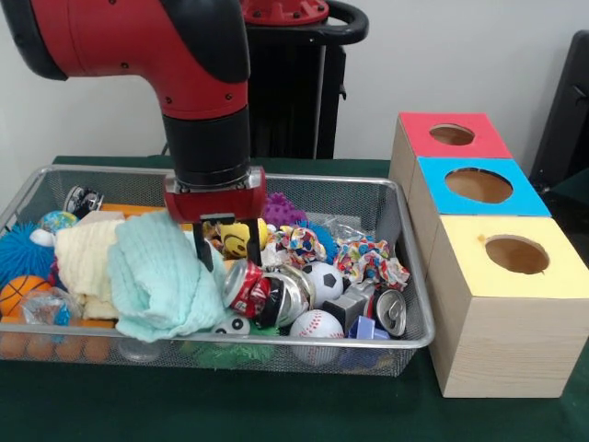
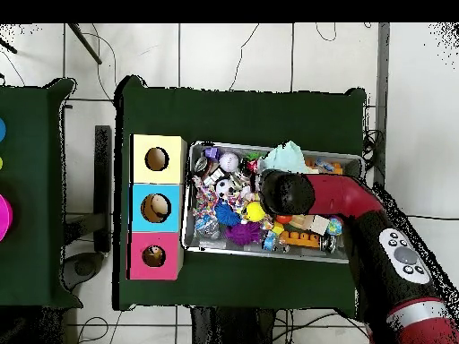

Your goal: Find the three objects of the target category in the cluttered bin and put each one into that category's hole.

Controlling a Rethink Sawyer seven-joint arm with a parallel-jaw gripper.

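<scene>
The wire mesh bin point(image 1: 416, 339) is full of mixed clutter and stands left of three wooden boxes. My gripper point(image 1: 227, 252) hangs low over the bin's middle, open, with one black finger point(image 1: 202, 254) at the edge of a mint green cloth point(image 1: 161, 276). Its tips stand just above a crushed red can point(image 1: 246, 287), and a yellow smiley toy point(image 1: 237, 238) shows between the fingers. The red-topped box's round hole point(image 1: 452, 134) is the farthest of the three. In the overhead view the arm point(image 2: 291, 193) covers the gripper above the bin point(image 2: 187, 235), and the red box's hole point(image 2: 153, 256) lies at lower left.
The blue-topped box's hole point(image 1: 479, 185) and the yellow-topped box's hole point(image 1: 516, 254) lie nearer. The bin also holds a soccer ball point(image 1: 324, 281), a baseball point(image 1: 316, 324), another crushed can point(image 1: 391, 313), a cream cloth point(image 1: 85, 262) and a blue spiky ball point(image 1: 18, 253).
</scene>
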